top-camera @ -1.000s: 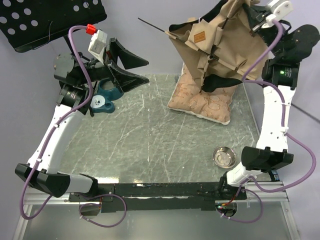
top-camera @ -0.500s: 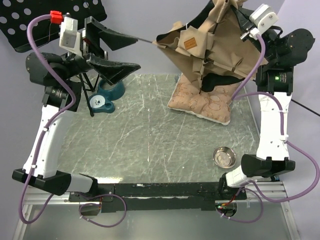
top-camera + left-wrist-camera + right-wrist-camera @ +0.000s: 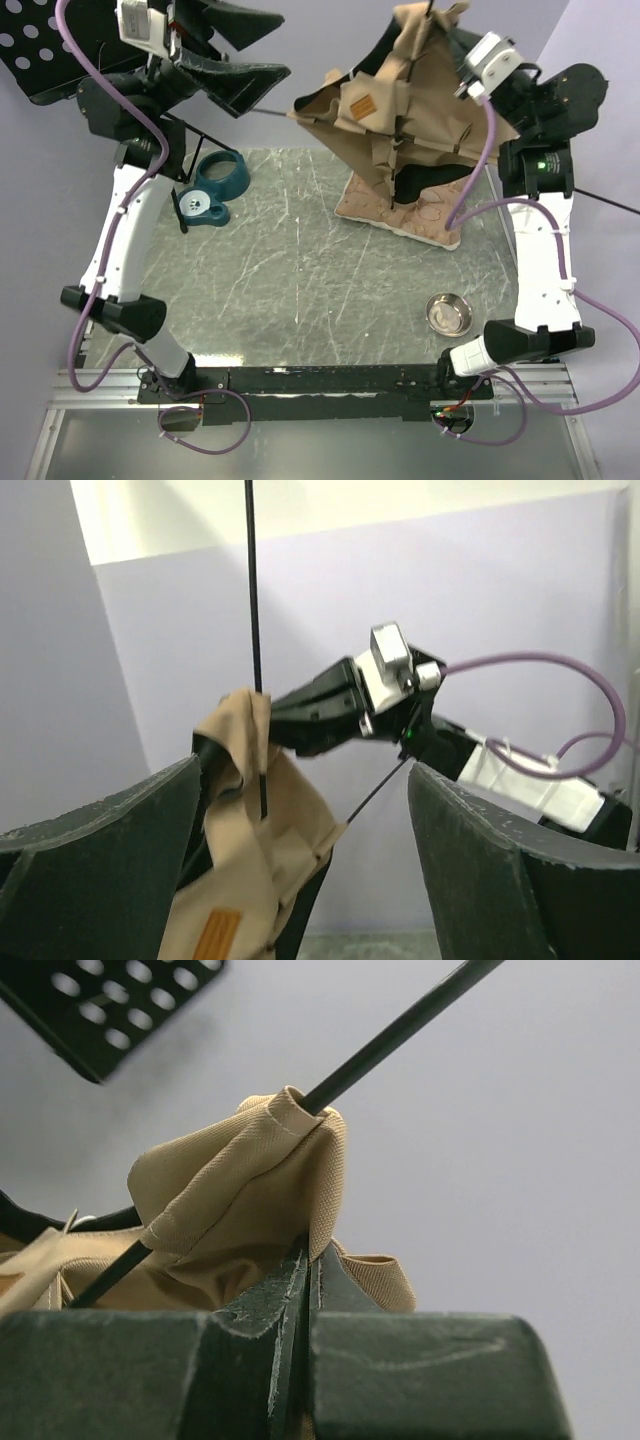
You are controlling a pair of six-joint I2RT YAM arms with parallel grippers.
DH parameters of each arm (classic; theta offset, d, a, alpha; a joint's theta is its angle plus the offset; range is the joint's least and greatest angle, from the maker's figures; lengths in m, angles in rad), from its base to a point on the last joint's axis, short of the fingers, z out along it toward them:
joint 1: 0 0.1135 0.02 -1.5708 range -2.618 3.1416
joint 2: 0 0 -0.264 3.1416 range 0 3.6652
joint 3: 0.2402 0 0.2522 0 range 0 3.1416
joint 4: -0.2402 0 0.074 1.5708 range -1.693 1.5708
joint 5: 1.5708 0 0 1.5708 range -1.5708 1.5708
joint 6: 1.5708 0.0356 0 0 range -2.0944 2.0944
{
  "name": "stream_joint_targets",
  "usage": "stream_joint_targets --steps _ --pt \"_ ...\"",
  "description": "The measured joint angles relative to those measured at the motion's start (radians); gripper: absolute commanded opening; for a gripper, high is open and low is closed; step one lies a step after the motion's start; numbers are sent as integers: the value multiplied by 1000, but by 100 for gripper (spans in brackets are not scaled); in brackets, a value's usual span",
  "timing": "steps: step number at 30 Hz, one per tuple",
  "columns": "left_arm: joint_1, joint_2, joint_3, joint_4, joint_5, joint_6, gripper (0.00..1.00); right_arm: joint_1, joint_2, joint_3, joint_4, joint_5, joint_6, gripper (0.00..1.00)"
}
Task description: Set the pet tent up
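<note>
Two grippers had both moved since a second before. The right gripper (image 3: 308, 1260) stayed pinched tight on the top of the big tan fabric pet tent (image 3: 370, 110), which hung under it, nearer the left gripper (image 3: 268, 45). That one had climbed a lot, its jaws wide apart and holding nothing, with the tent's thin black pole (image 3: 268, 112) close by its fingers (image 3: 240, 80).

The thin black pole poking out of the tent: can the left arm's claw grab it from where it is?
Not yet. The left claw is wide open, but its own camera shows the pole still beyond its fingers, with nothing in front of it.
</note>
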Motion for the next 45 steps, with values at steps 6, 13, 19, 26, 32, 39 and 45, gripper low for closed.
stream_joint_targets --steps 6,13,19,26,32,39,45 --pt "-129 33 111 -15 -37 -4 95 126 -75 -48 -65 -2 -38 0" --pt "-313 -10 209 -84 -178 88 93 287 -193 -154 -124 6 -78 0" --pt "-390 -18 259 -158 -298 147 91 454 -240 -220 -218 44 -132 0" --pt "-471 -15 259 -268 -404 219 87 598 -252 -285 -284 100 -179 0" --pt "-477 -21 255 -328 -536 269 84 678 -264 -312 -304 133 -202 0" --pt "-477 -32 254 -337 -598 304 79 725 -271 -314 -319 158 -220 0" --pt "-486 -31 273 -305 -551 305 66 758 -271 -315 -333 172 -230 0"
